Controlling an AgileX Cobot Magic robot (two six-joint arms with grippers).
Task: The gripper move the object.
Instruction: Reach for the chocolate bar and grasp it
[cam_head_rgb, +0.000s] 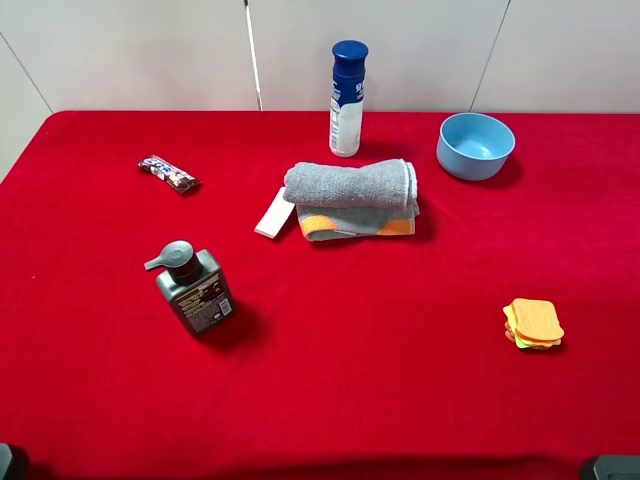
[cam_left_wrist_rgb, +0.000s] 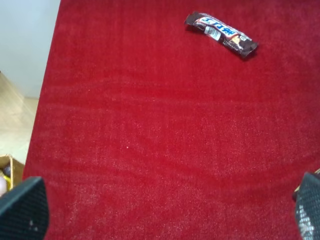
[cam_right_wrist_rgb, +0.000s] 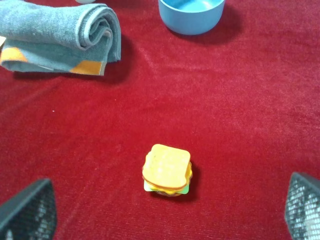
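The candy bar (cam_head_rgb: 168, 174) in a dark brown wrapper with white-blue lettering lies flat on the red table (cam_head_rgb: 350, 400) at the far left. It also shows in the left wrist view (cam_left_wrist_rgb: 221, 34). My left gripper (cam_left_wrist_rgb: 162, 212) is open and empty, high over bare cloth, well short of the bar. My right gripper (cam_right_wrist_rgb: 165, 212) is open and empty, with the sandwich toy (cam_right_wrist_rgb: 167, 170) lying well below and ahead of its fingers. In the high view only dark bits of the arms show at the bottom corners.
A grey pump bottle (cam_head_rgb: 192, 288) stands left of centre. A folded grey-and-orange towel (cam_head_rgb: 352, 198) with a white flat piece (cam_head_rgb: 273, 213) beside it lies mid-table. A blue-capped bottle (cam_head_rgb: 346, 98) and a blue bowl (cam_head_rgb: 475, 146) stand at the back. The sandwich toy (cam_head_rgb: 532, 324) lies right.
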